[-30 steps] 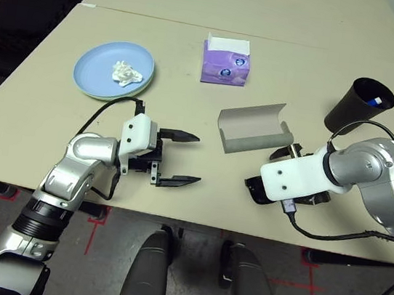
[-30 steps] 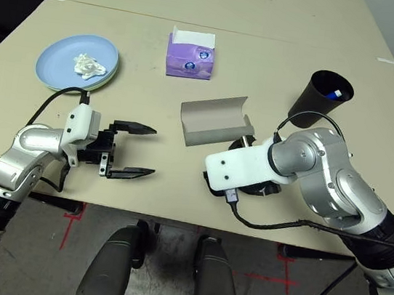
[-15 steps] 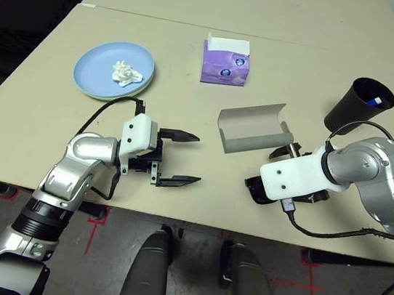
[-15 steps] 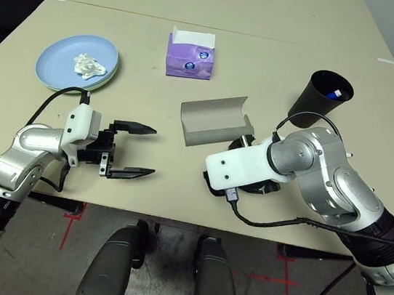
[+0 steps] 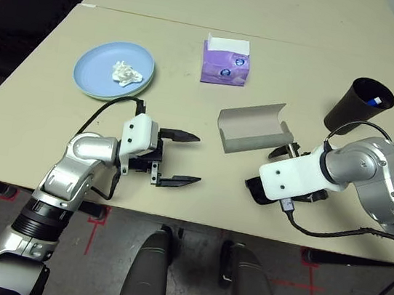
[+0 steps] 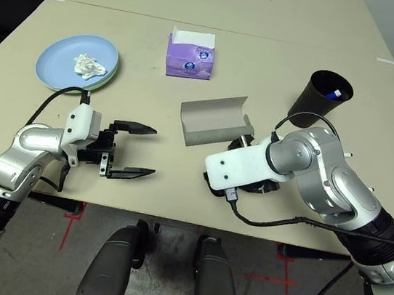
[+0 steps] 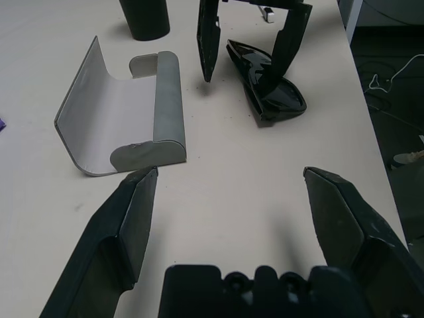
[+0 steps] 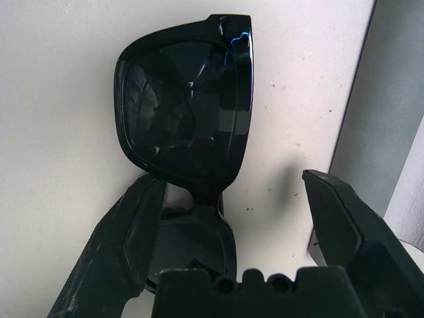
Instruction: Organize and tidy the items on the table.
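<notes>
— Sunglasses (image 7: pixel 265 83) lie on the bench (image 5: pixel 188 102), between our wide right pincer (image 7: pixel 252 50) fingers; nothing has shifted.

— Left pincer (image 5: pixel 181 158) idles wide; case (image 5: pixel 253 128) waits open, just beyond.

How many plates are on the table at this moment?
2. The light blue plate sits at the table's far left with crumpled tissue on it; the pale green plate is stacked directly beneath, only its near rim showing. Further plates under the stack cannot be ruled out.

glossy black plastic sunglasses (image 8: pixel 185 106); smooth matt beige table (image 5: pixel 53 127).
</notes>
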Action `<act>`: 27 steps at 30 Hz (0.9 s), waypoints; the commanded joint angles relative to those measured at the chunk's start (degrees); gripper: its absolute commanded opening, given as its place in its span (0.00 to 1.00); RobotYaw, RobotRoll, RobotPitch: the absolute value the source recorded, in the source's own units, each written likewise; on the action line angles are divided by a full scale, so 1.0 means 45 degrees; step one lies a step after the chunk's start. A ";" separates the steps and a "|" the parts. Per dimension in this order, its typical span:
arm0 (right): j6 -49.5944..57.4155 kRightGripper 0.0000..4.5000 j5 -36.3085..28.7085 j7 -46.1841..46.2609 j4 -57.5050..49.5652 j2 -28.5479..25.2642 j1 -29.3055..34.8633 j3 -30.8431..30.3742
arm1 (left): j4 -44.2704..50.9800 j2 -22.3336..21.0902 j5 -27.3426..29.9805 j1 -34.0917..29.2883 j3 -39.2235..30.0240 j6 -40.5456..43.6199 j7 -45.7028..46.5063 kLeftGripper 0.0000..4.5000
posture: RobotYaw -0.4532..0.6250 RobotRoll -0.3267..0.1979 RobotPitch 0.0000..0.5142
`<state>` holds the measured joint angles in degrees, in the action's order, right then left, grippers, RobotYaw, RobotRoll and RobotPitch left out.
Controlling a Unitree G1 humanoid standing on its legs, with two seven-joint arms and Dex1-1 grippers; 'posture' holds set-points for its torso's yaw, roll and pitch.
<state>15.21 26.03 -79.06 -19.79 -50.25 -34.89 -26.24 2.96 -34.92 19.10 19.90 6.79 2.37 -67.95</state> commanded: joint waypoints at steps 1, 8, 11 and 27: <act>-0.0167 1.00 0.0023 -0.0107 0.0107 -0.0014 0.0048 -0.0103 | 0.0172 -0.0075 -0.0158 0.0013 0.0206 0.0060 -0.0057 1.00 | 0.45 0.62 0.39; -0.0474 0.53 -0.0001 -0.0201 0.0270 -0.0043 0.0005 -0.0079 | 0.0176 -0.0079 -0.0177 0.0015 0.0190 0.0050 -0.0045 1.00 | 0.45 0.62 0.39; -0.0563 0.29 0.0007 -0.0226 0.0348 -0.0009 -0.0011 -0.0063 | 0.0159 -0.0074 -0.0185 0.0031 0.0192 0.0041 -0.0048 1.00 | 0.45 0.62 0.39; -0.0735 0.13 -0.0424 -0.0502 0.0961 0.0060 -0.0970 0.0216 | -0.0073 -0.0012 -0.0213 0.0236 0.0251 -0.0012 -0.0130 1.00 | 0.44 0.62 0.38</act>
<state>11.86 24.89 -80.93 -15.80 -50.20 -38.68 -26.15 2.88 -34.91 18.74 20.90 6.95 2.43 -67.96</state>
